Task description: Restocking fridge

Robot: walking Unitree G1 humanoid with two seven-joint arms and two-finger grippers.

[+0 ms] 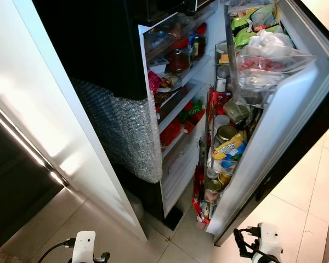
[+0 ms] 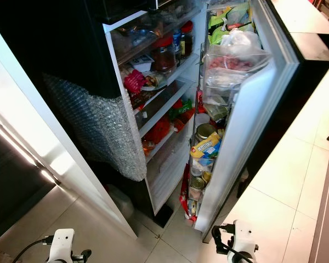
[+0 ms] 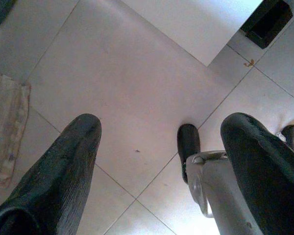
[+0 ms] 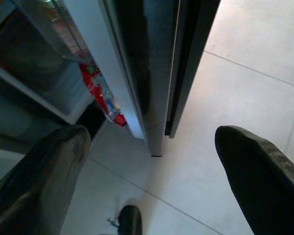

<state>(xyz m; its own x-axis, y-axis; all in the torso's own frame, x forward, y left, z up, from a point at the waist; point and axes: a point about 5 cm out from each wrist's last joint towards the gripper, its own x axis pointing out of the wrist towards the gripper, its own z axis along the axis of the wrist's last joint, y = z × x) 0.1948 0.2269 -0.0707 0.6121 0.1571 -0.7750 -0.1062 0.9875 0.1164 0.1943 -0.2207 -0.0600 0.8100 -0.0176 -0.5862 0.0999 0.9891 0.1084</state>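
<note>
The fridge [image 1: 178,115] stands open in front of me, its shelves packed with red-lidded jars [image 1: 178,57] and red packets [image 1: 172,131]. Its door [image 1: 288,137] is swung out to the right; the door racks hold cans, a yellow packet [image 1: 233,147] and a clear bin of red food [image 1: 268,63]. Both arms hang low, with the left wrist [image 1: 83,246] and right wrist [image 1: 266,241] well above the floor. My left gripper [image 3: 161,127] is open over bare tiles. My right gripper [image 4: 149,142] is open too, holding nothing, above the door's bottom corner [image 4: 157,147].
Bubble wrap [image 1: 123,131] covers the black panel left of the shelves. A white panel [image 1: 55,109] leans out further left, beside a dark cabinet [image 1: 11,181]. A worn mat [image 3: 7,127] lies on the tiles, and my own foot [image 3: 188,142] is below the left gripper.
</note>
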